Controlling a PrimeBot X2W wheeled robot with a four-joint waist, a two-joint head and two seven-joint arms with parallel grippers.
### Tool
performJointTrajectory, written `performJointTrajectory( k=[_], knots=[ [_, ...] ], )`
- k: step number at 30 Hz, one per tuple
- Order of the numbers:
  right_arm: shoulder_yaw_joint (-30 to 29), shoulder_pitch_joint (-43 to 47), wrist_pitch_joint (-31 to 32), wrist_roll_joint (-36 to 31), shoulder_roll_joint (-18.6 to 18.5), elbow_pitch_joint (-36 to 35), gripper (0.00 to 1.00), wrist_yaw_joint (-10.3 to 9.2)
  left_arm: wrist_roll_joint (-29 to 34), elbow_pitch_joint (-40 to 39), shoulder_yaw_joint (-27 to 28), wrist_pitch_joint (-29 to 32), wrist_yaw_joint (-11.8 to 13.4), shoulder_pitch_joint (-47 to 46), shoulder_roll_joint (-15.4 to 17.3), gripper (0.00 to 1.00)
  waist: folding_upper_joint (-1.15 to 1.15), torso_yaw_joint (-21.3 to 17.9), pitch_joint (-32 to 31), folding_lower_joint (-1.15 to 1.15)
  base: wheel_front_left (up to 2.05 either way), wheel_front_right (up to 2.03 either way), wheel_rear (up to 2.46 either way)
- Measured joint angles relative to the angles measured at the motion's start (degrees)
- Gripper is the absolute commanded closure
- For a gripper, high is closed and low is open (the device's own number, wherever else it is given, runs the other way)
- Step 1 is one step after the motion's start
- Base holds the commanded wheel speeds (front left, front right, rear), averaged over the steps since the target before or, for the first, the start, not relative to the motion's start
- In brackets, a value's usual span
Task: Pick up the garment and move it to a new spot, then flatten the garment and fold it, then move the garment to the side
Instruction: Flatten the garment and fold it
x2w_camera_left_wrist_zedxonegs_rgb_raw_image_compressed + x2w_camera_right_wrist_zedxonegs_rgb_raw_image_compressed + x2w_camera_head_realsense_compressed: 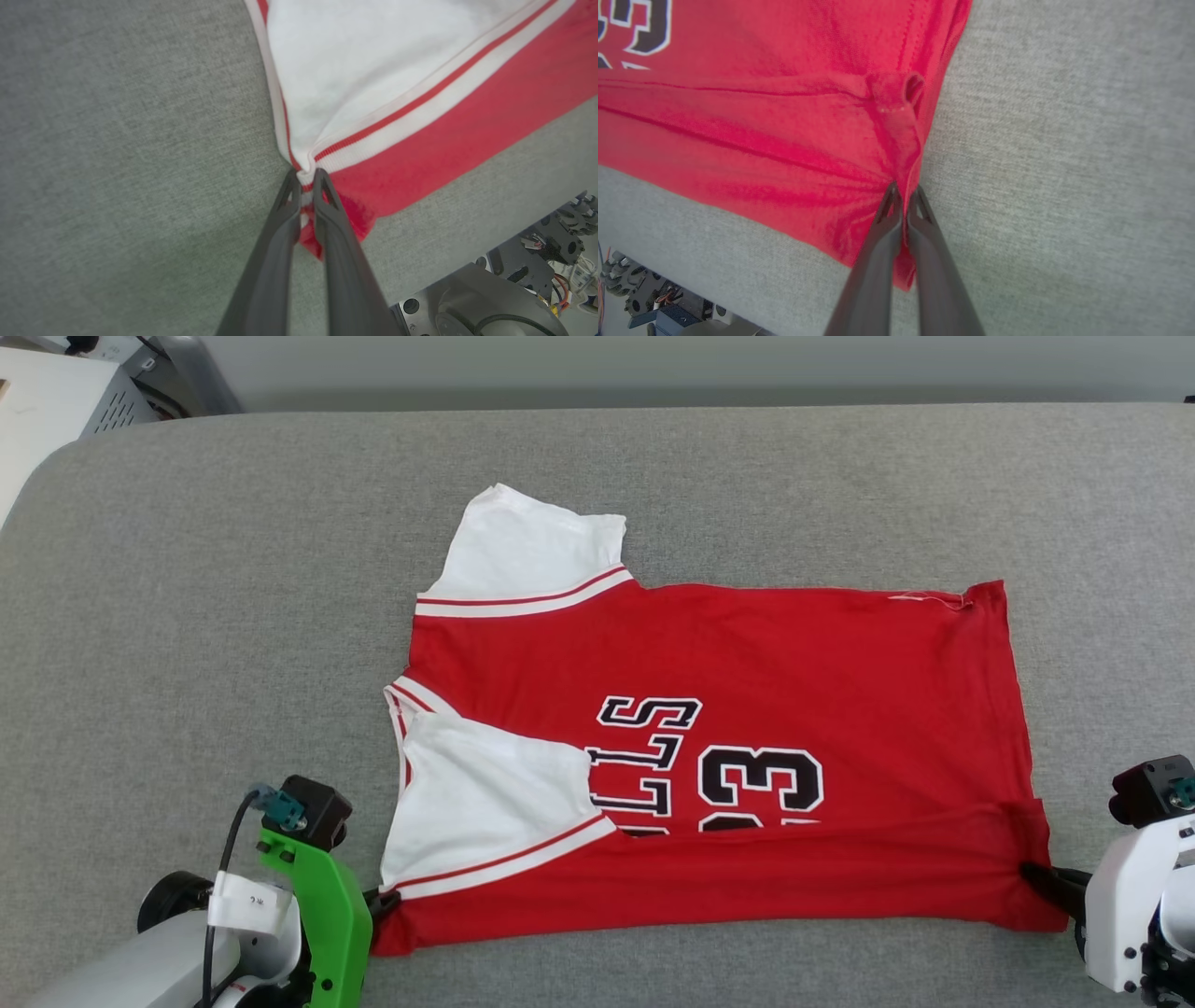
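Grey fabric-covered surface (pixel 233 569), rounded far-left corner; pale wall (pixel 653 364) behind; white vented cabinet (pixel 56 401) upper left.

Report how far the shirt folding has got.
Done: the garment lies flat on the grey surface, its near edge folded over the number. In hand: left gripper and right gripper pinch that fold's two corners. Left: the far sleeve sticks out unfolded; final fold and move aside.
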Motion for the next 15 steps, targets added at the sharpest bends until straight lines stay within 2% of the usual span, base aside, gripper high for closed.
performJointTrajectory(
  k=[1,2,3,4,5,9,15],
  knots=[
    [0.2,-0.4,-0.5,-0.5,0.3,0.7,1.00,0.00,0.2,0.8,-0.1,-0.1,-0.2,0.0,-0.2,1.00,0.00,0.0,-0.1,0.00,0.00,0.00,0.00],
    [0.2,-0.5,-1.1,-0.6,0.7,1.3,0.87,0.00,0.3,1.5,-0.1,-0.5,-0.5,0.0,-0.6,1.00,0.00,0.0,-0.3,0.00,0.00,0.00,0.00],
    [0.2,-0.5,-1.9,-0.6,1.1,1.7,0.72,0.00,0.1,2.0,0.0,-1.0,-0.5,0.1,-0.9,0.85,0.00,0.1,-0.6,0.00,0.00,0.00,0.00],
    [0.3,-0.5,-2.3,-0.5,1.4,2.0,0.05,0.00,0.0,2.3,0.0,-1.6,-0.5,0.2,-1.0,0.05,0.00,0.1,-0.9,0.00,0.00,0.00,0.00],
    [0.4,-0.5,-2.9,-0.5,1.5,2.2,0.00,-0.01,0.0,2.6,0.1,-2.3,-0.7,0.4,-1.1,0.00,0.00,0.2,-1.2,0.00,0.00,0.00,0.00],
    [-0.1,-0.2,-7.8,-1.3,1.8,1.0,0.00,-0.01,0.6,2.1,1.1,-4.9,-0.5,0.6,0.0,0.00,0.00,0.4,-3.0,0.00,0.00,0.00,0.00],
    [-3.8,0.4,-17.0,-4.8,2.8,-3.4,0.00,-0.05,3.2,-1.5,4.8,-10.5,1.2,-1.2,2.9,0.00,0.00,0.6,-4.9,0.00,0.00,0.00,0.00]
  ],
)
